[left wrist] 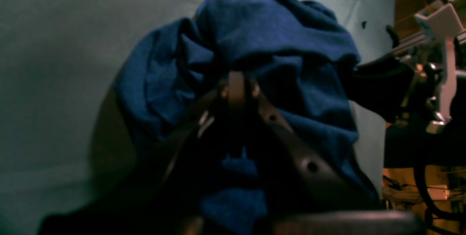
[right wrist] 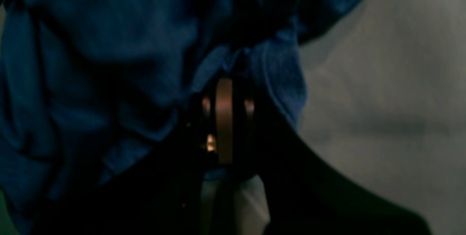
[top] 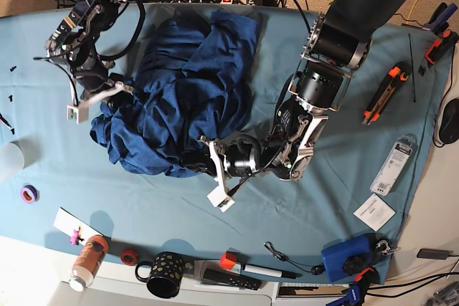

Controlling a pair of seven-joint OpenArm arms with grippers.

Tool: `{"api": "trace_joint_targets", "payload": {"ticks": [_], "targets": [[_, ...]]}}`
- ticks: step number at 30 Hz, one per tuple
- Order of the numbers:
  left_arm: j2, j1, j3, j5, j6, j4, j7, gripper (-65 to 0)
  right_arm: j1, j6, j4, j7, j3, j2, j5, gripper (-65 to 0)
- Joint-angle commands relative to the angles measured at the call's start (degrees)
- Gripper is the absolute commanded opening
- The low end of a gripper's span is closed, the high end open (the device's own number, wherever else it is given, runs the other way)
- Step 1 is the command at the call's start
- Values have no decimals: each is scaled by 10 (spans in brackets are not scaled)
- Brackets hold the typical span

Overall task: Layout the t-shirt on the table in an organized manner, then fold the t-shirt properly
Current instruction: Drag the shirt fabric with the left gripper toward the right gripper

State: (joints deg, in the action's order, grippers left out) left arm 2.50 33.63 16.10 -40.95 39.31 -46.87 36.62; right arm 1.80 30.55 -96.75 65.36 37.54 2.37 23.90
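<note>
You are holding the t-shirt [top: 179, 98], bunched mid-desk [top: 344, 177], with both tools clamped on it: the left tool [left wrist: 236, 82] pinching its near edge, the right tool [right wrist: 224, 93] its left side. Lift gently, pulling apart evenly; the soft heathered knit is drooping in heavy folds.

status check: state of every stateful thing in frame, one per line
t-shirt: crumpled in a heap, not laid out, not folded
left gripper: shut on t-shirt
right gripper: shut on t-shirt
table: covered by teal cloth, shirt bunched on it
black mug: upright near the table's front edge
orange bottle: lying on its side
</note>
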Motion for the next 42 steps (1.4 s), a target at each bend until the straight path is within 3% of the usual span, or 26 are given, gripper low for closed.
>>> {"api": "trace_joint_targets", "payload": {"ticks": [1, 3, 4, 8, 13, 17, 23, 29, 34, 36, 39, 42], "targets": [[5, 13, -1, -13, 7, -10, -10, -650, -1, 2, -10, -2, 7, -5, 3, -650], [5, 5, 7, -15, 7, -10, -8, -650, 3, 2, -10, 1, 25, -8, 2, -650], [5, 1, 15, -14, 7, -10, 0, -618, 3, 2, -10, 6, 34, -13, 2, -650], [-3, -11, 64, -35, 7, -10, 65, -422, 3, 2, -10, 7, 77, -47, 2, -650], [-40, -11, 111, -181, 7, -10, 106, -407, 3, 1, -10, 7, 126, -93, 2, -650], [-48, -11, 99, -233, 7, -10, 146, -394, 3, 1, -10, 7, 145, -115, 3, -650], [-50, -18, 92, -318, 7, -10, 252, -321, 3, 1, -10, 7, 139, -117, 9, -650], [-50, -59, 92, -318, 7, -10, 246, -321, 3, 1, -10, 7, 110, -117, 9, -650], [-50, -94, 93, -257, 7, -10, 186, -340, 3, 1, -10, 7, 77, -117, 9, -650], [-51, -99, 93, -250, 7, -10, 174, -433, 3, 1, -10, 7, 64, -117, 9, -650], [-51, -96, 93, -250, 7, -10, 174, -630, 3, 1, -10, 7, 47, -117, 9, -650], [-50, -85, 93, -239, 7, -10, 175, -650, 3, 1, -10, 6, 44, -114, 9, -650]]}}
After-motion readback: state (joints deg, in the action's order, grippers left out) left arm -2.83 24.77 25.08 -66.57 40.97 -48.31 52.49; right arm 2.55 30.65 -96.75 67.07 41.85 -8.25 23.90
